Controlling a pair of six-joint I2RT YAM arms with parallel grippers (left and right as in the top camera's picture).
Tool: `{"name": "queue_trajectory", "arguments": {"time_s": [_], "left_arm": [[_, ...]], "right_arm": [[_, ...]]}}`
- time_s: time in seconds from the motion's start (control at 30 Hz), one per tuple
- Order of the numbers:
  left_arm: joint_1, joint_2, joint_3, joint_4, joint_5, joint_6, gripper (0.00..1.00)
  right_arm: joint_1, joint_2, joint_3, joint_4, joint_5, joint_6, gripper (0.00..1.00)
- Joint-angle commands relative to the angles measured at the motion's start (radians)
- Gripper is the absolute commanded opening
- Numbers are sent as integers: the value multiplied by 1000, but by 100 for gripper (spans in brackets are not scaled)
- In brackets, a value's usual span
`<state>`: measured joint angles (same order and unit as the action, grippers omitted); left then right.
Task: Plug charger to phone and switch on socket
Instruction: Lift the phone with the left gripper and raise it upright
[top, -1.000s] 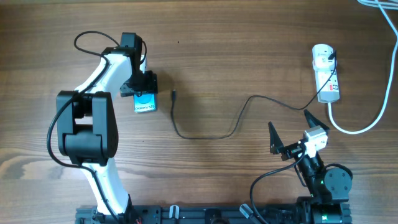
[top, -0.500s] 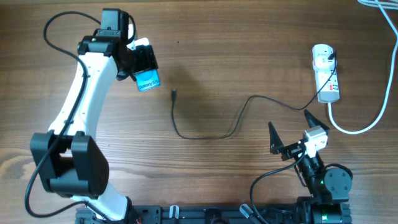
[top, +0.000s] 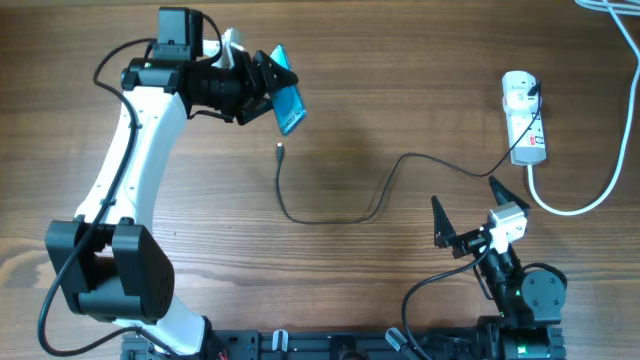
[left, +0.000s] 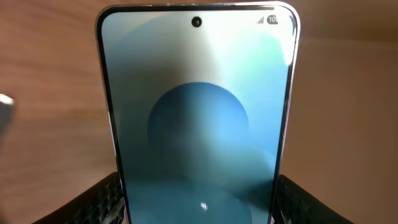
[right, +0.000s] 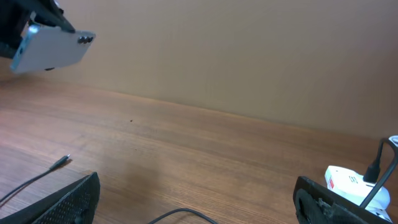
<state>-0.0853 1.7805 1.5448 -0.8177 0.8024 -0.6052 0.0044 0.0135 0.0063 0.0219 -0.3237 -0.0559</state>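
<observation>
The left gripper (top: 268, 88) carries the phone (top: 288, 106) up off the table (top: 420, 70). A second ago the phone lies flat beneath it, screen up. Half a second ago it is lifted and slightly turned. Now it sits further right and nearer the far edge, tipped so only a narrow blue strip faces the overhead camera, just beyond the tip of the charger (top: 280, 152). The left arm (top: 130, 150) unfolds from its bent pose and stretches out, its end now pointing rightward.
</observation>
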Motion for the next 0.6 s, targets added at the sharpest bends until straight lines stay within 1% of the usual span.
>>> {"name": "queue_trajectory", "arguments": {"time_s": [0.0,0.07,0.17,0.3,0.33,0.43,0.5,0.57], "left_arm": [[-2,-32,28,7,185,-206,65],[-2,-32,28,6,229,-326,59],[-2,-32,28,6,245,-432,52],[-2,-32,28,6,253,-510,53],[-2,-32,28,6,253,-515,55],[-2,-32,28,6,261,-552,55],[-2,-32,28,6,290,-616,55],[-2,-32,28,6,294,-655,55]], "right_arm": [[5,-6,-1,3,10,6,100],[5,-6,-1,3,10,6,100],[5,-6,-1,3,10,6,100],[5,-6,-1,3,10,6,100],[5,-6,-1,3,10,6,100],[5,-6,-1,3,10,6,100],[5,-6,-1,3,10,6,100],[5,-6,-1,3,10,6,100]]}}
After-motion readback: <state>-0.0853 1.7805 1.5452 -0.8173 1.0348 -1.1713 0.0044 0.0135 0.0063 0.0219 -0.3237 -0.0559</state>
